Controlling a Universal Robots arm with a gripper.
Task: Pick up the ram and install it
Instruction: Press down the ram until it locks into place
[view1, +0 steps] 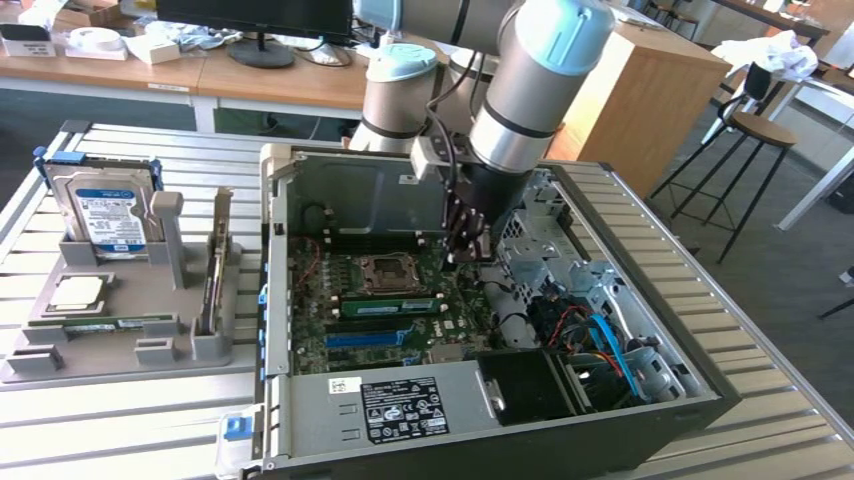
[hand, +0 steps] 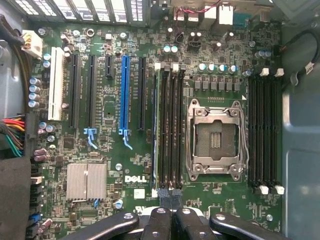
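The ram (view1: 391, 303), a narrow green stick with black chips, stands on edge in a slot of the motherboard (view1: 350, 335) inside the open computer case. In the wrist view it shows as a thin green line (hand: 156, 130) in the outermost slot of the bank beside the empty processor socket (hand: 215, 135). My gripper (view1: 463, 255) hangs just above the board near the socket, a little behind the ram and apart from it. Its black fingers (hand: 161, 224) are pressed together with nothing between them.
The case walls (view1: 274, 300) surround the board, with a drive cage and cables (view1: 587, 330) on the exterior view's right. On the exterior view's left, a grey fixture (view1: 120, 350) holds a blue-labelled hard drive (view1: 107, 215), a silver processor (view1: 78, 292) and a thin green strip (view1: 127, 322).
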